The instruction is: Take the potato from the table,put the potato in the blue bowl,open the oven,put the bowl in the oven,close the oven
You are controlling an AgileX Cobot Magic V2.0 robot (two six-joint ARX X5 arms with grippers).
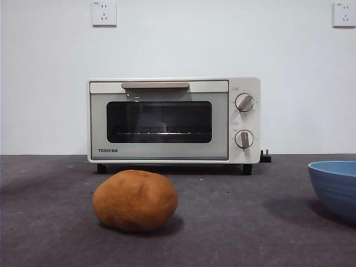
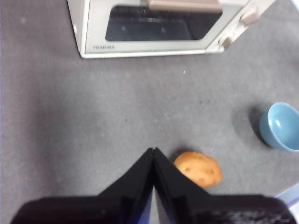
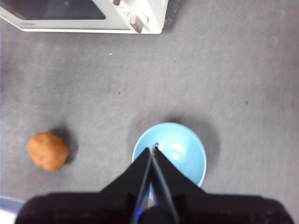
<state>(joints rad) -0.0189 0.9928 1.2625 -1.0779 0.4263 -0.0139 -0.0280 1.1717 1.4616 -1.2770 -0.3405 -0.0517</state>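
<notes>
The orange-brown potato (image 1: 135, 200) (image 2: 198, 169) (image 3: 47, 150) lies on the dark grey table (image 1: 233, 228) in front of the oven. At the right edge of the front view stands the empty blue bowl (image 1: 336, 188) (image 2: 281, 127) (image 3: 180, 149). The cream oven (image 1: 173, 119) (image 2: 154, 25) (image 3: 88, 16) sits at the back with its glass door closed. High above the table, my left gripper (image 2: 153, 150) hangs shut just beside the potato. My right gripper (image 3: 154, 147) is also shut, high over the bowl. Neither arm shows in the front view.
A black plug (image 1: 266, 157) lies behind the oven's right side. Two wall sockets (image 1: 104, 13) sit high on the white wall. Bare table stretches between the potato, bowl and oven.
</notes>
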